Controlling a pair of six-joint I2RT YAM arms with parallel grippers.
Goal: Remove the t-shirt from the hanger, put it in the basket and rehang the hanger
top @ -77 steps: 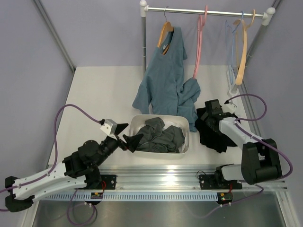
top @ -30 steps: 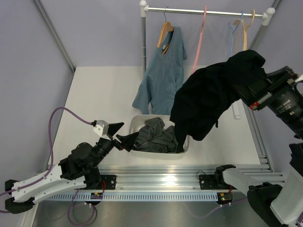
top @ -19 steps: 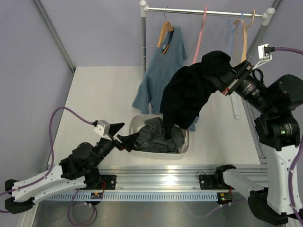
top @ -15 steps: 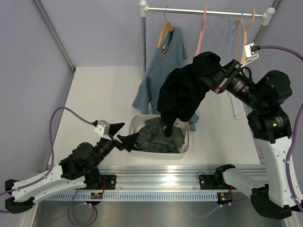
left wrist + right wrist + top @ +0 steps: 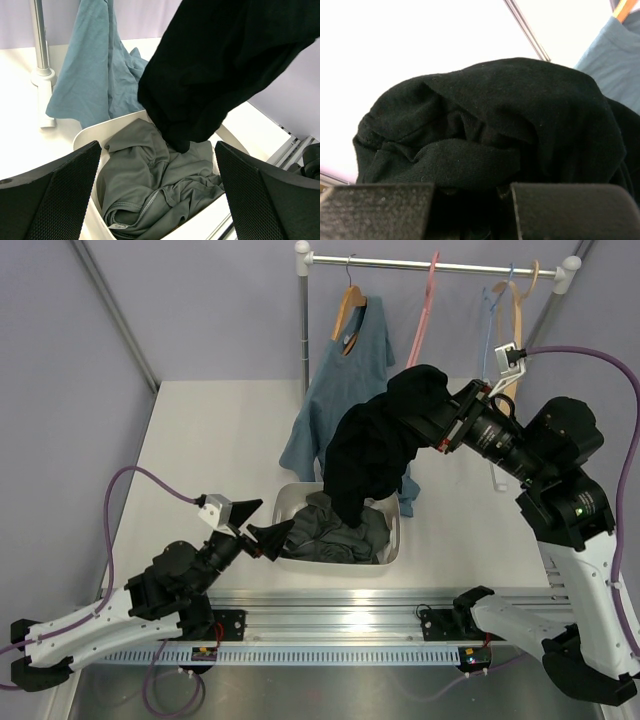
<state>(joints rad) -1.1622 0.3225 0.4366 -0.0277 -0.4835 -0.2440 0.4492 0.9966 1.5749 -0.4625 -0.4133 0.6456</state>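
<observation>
Moved: the right gripper [image 5: 450, 428] has swung up and to the left from the table's right side, carrying the t-shirt [image 5: 375, 445] off the table [image 5: 210, 450] to above the tub [image 5: 392, 540]; the left gripper [image 5: 262, 528] has hardly shifted.
Top view, t-shirt: hangs bunched from the right arm's tip, with its lowest fold in the air above the grey clothes [image 5: 335, 530] in the tub.
Top view, hanger [image 5: 425, 315]: bare on the rail [image 5: 430, 262], its lower end just behind the top of the t-shirt. The two are separate.
Top view, room: there is open table to the left of the tub. The blue-grey shirt [image 5: 345, 400] hangs close behind the t-shirt.
Top view, left gripper: low at the tub's near-left corner, jaws spread wide and holding nothing.
Left wrist, fingers [image 5: 55, 200]: far apart, one at either side of the picture, with the tub's rim [image 5: 95, 132] between them.
Left wrist, extra: the black hem hangs above the grey pile, a gap the top view only hints at.
Left wrist, edges: the rack post [image 5: 40, 40] stands at far left beside the blue-grey cloth.
Right wrist, fingers [image 5: 375, 210]: pressed close together, with a thick roll of black cloth pinched between them.
Right wrist, extra: it shows the grip itself, which the cloth hides from above.
</observation>
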